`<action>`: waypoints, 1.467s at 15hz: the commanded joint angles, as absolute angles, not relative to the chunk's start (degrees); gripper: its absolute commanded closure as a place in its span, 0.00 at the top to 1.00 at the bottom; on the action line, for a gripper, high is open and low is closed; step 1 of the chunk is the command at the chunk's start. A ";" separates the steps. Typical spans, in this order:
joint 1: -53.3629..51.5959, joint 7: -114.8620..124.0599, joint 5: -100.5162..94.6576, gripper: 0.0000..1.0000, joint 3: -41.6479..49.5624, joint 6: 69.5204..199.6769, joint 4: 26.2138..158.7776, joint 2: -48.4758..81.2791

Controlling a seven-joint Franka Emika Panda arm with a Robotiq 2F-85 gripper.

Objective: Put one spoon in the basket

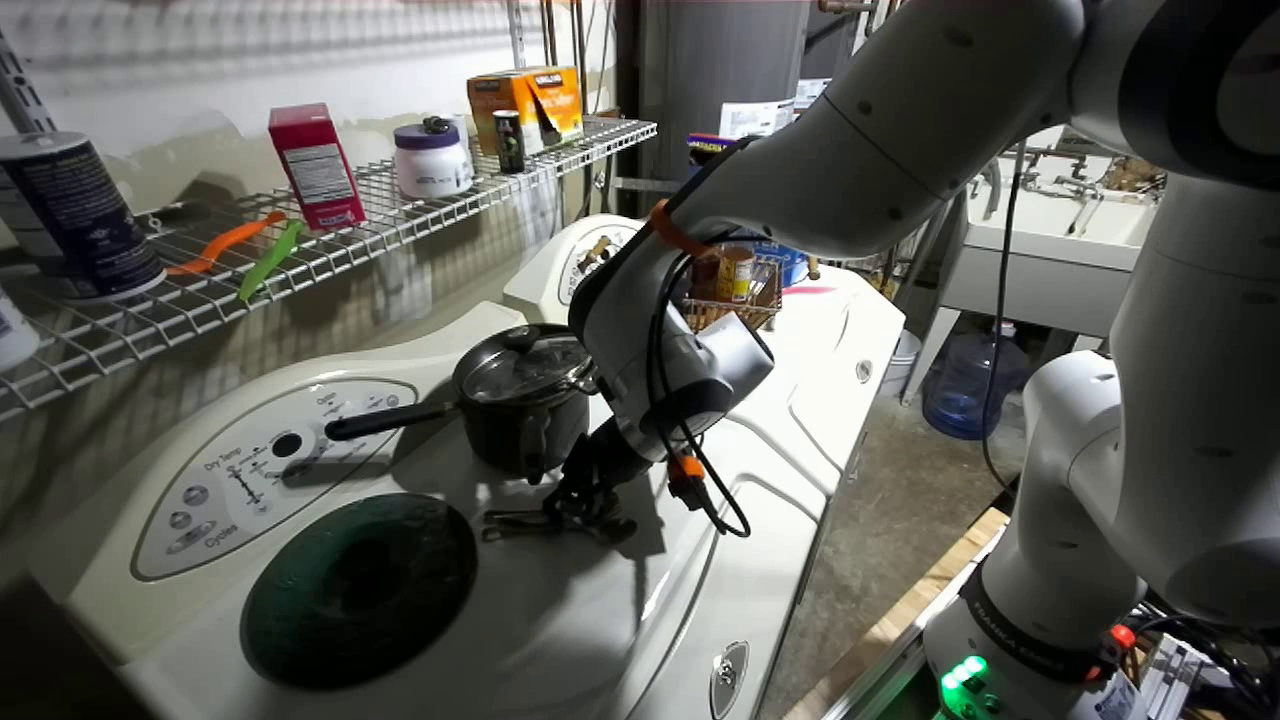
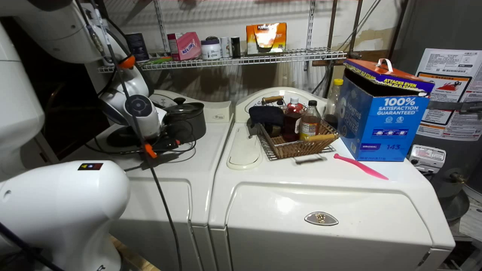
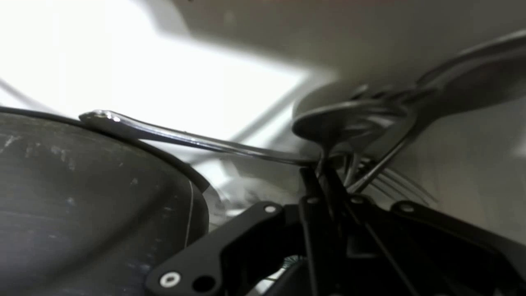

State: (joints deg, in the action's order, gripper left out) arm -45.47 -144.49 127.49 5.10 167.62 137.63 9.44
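- In the wrist view, the black two-fingered gripper (image 3: 321, 174) is clasping the slim neck of a shiny metal spoon (image 3: 345, 121), its fingers pressing close together and the bowl protruding just past their tips.
- In that view, the grey tines of a metal fork (image 3: 404, 185) are lying just beside the spoon.
- In an exterior view, the gripper is pointing down into a small heap of silvery metal cutlery (image 1: 510, 520), which is lying on a white enamelled appliance (image 1: 545, 640) just beside a dark round metal pot (image 1: 505, 440).
- There, an oval grey control panel (image 1: 265, 490) is displaying "Dry Temp" and "Cycles", and the robot's black base band (image 1: 1025, 637) is bearing "FRANKA".
- In an exterior view, the low-sided brown woven-looking basket (image 2: 297, 150) is standing on the neighbouring white appliance (image 2: 286, 195), well apart from the gripper, and is holding a dark red bottle (image 2: 290, 126) and a black-capped clear bottle (image 2: 310, 122).
- Near it, a tall blue cardboard box (image 2: 384, 124) is reading "100% SATISFACTION GUARANTEED", "ORIGINAL" and "143"; its orange-topped lid (image 2: 403, 77) is carrying "ATTACKS EVEN". A curved pink plastic tool (image 2: 359, 166) is lying in front.
- In both exterior views, an orange cardboard box (image 2: 278, 39) is resting on a long white wire shelf (image 2: 233, 62), showing "KIRKLAND".
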 commanded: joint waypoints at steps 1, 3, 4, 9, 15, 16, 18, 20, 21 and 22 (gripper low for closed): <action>-47.81 -145.99 130.34 0.02 4.56 176.10 137.07 6.83; -48.65 -146.52 130.38 0.02 4.53 179.73 136.96 5.35; -48.97 -146.60 130.25 0.02 4.61 180.84 137.18 4.32; -48.48 -145.20 133.26 0.02 5.47 184.55 139.04 -2.34; -47.36 -142.31 138.30 0.02 6.59 186.58 143.80 -9.08; -40.96 -132.05 130.85 0.02 -1.67 185.75 146.78 -9.49; -38.51 -125.56 128.01 0.02 -5.19 185.32 150.02 -9.86; -35.68 -117.83 123.57 0.02 -9.29 184.35 153.16 -10.96; -34.47 -114.17 121.29 0.02 -10.99 183.93 154.52 -11.53; -38.46 -119.72 126.57 0.02 -6.07 184.76 154.00 -11.85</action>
